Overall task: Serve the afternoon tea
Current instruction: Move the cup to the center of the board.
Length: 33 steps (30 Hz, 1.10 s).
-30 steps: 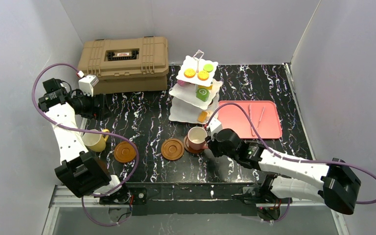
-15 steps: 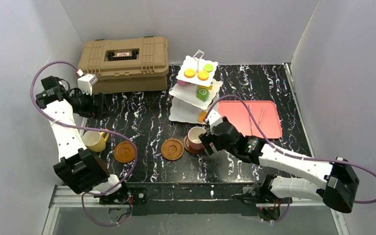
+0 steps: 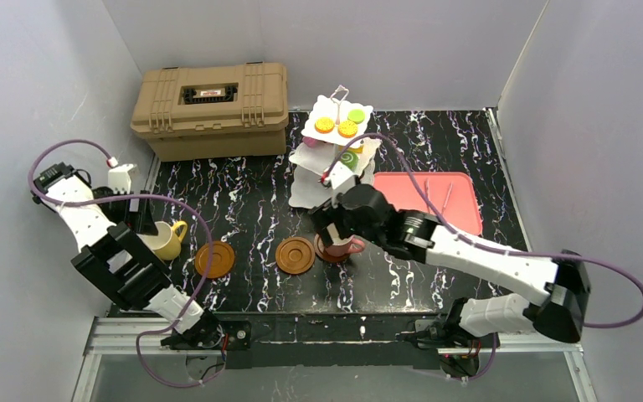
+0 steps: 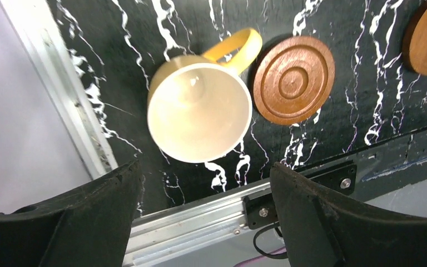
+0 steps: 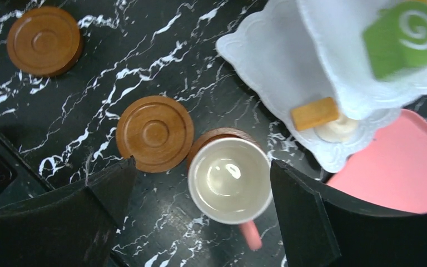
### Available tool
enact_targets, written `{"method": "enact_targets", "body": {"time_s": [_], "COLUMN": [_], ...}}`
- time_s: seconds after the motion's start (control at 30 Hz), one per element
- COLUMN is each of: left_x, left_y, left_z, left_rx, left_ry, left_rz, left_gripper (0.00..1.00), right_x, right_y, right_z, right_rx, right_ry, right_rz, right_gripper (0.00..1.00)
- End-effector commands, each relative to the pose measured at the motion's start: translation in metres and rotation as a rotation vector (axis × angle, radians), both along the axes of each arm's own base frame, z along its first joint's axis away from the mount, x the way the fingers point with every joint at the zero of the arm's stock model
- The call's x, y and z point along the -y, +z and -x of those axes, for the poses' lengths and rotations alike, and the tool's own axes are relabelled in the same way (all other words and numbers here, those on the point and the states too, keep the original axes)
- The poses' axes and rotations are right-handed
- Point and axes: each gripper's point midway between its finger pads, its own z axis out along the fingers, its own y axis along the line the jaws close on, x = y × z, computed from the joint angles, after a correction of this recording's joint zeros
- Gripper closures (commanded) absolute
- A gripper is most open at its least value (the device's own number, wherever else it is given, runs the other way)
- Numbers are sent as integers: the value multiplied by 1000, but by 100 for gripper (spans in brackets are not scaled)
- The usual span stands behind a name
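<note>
The left gripper [image 4: 204, 166] hangs over the near left of the table with its jaws spread wide and nothing held. The yellow cup [image 4: 199, 111] stands upright below, between the two fingers and a little beyond their tips, its handle pointing away. An empty brown saucer [image 4: 293, 79] lies just to its right.

The right gripper [image 5: 203, 167] is also fully spread and empty. It hovers above the pink cup [image 5: 231, 181], which sits on its own saucer [image 5: 217, 133], between the jaws but nearer the right-hand one and clear of both. A second empty saucer [image 5: 154, 132] lies just left of it. The white tiered stand [image 5: 267, 61] rises just beyond the cup.
</note>
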Motion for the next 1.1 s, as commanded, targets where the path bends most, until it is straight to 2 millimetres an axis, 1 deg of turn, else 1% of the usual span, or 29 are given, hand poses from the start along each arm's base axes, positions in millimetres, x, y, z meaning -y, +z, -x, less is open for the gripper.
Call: {"method": "enact_targets", "body": {"time_s": [0.0, 0.1, 0.2, 0.27, 0.33, 0.47, 0.5, 0.53, 0.6, 0.63, 0.7, 0.77, 0.83, 0.97, 1.03, 1.07], "left_x": [2, -1, -16, -22, -27, -28, -26, -24, -15, -9, 9, 28, 46, 72, 85, 90], "left_y": [-21, -32, -46, -54, -57, -61, -63, -65, -68, -69, -65, -58, -54, -47, -44, -43], "left_z": [13, 7, 5, 6, 5, 1, -1, -3, -8, -11, -20, -28, -35, -53, -64, -68], "left_rx": [-44, -56, -80, -91, -85, -62, -57, -54, -58, -56, -29, 15, 34, 54, 64, 70], "left_ry": [-32, -25, -28, -36, -45, -51, -48, -43, -38, -38, -44, -39, -56, -43, -77, -91], "left_rz": [7, 41, -8, -32, -61, -71, -63, -52, -16, 3, 39, 70, 66, 100, 89, 82], "left_gripper": [19, 25, 36, 42, 46, 51, 53, 58, 70, 78, 100, 100, 100, 100, 100, 100], "right_x": [-36, -53, -64, -71, -77, -90, -91, -91, -93, -91, -87, -87, -88, -91, -93, -98], "right_y": [2, -1, -9, -10, -12, -17, -19, -21, -25, -28, -36, -40, -43, -47, -52, -51], "right_z": [6, 7, 5, 3, 1, 9, 10, 12, 13, 12, 8, 8, 8, 5, 4, 3], "right_rx": [-31, -55, -91, -129, -167, -207, -211, -212, -211, -219, -236, -253, -252, -233, -222, -213], "right_ry": [50, 62, 40, -2, -46, 18, 32, 43, 52, 33, 1, 6, 7, 24, 35, 53], "right_rz": [-15, -39, -70, -127, -183, -180, -168, -160, -165, -170, -192, -219, -209, -184, -168, -176], "right_gripper": [2, 1, 2, 2, 2, 2, 2, 1, 1, 2, 1, 2, 2, 1, 2, 2]}}
